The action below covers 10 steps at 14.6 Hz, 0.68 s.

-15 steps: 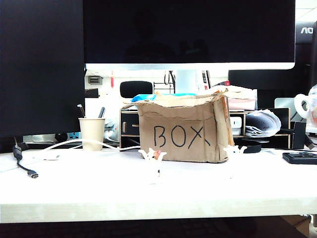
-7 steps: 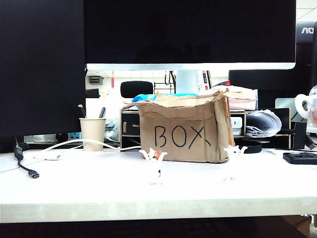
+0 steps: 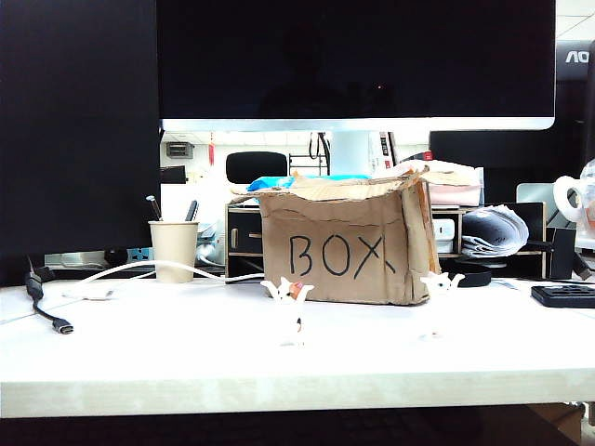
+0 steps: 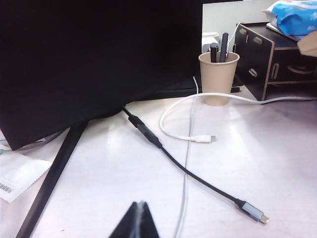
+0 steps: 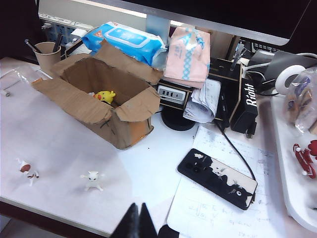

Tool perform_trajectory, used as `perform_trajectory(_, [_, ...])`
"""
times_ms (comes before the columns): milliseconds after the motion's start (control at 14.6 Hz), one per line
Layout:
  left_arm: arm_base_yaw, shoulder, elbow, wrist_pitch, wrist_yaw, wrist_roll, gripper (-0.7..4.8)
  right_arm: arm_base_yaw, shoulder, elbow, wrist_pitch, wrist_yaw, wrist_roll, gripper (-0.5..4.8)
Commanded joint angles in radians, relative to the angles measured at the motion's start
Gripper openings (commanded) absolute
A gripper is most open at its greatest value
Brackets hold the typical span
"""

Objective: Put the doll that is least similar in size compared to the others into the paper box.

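The doll (image 5: 104, 96) shows as a small yellow figure lying inside the open paper box (image 5: 79, 104). In the exterior view the box (image 3: 339, 255), marked "BOX", hides it. Two slim white cat figurines (image 5: 28, 170) (image 5: 92, 180) stand on the table in front of the box, also seen from the exterior (image 3: 290, 307) (image 3: 439, 288). My right gripper (image 5: 137, 210) is shut and empty, above the table's near edge and well back from the box. My left gripper (image 4: 140, 208) is shut and empty over the table's left part, near the cables. Neither arm shows in the exterior view.
A beige paper cup (image 4: 218, 74) with pens stands left of the box. A black cable (image 4: 188, 168) and a white cable (image 4: 198, 139) lie by the dark monitor (image 4: 89, 59). A black phone (image 5: 218, 178) rests on papers right of the box, and a wipes pack (image 5: 126, 39) lies behind it.
Glare on the table has eased, so the two cat figurines show more fully. Nothing on the table has moved, and no arm has entered the exterior view.
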Motion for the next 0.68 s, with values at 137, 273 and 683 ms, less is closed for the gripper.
perform_trajectory(137, [0.001,0.000,0.001,0.013,0.003,0.003,-0.05,-0.024,-0.003,0.001,0.017,-0.002,0.005,-0.05])
perform_trajectory(273, [0.001,0.000,0.001,0.013,0.003,0.003,-0.05,-0.074,-0.012,-0.003,0.010,0.000,0.005,-0.05])
perform_trajectory(683, [0.001,0.000,0.001,0.013,0.003,0.003,-0.05,-0.162,-0.122,-0.058,0.119,0.003,0.007,-0.05])
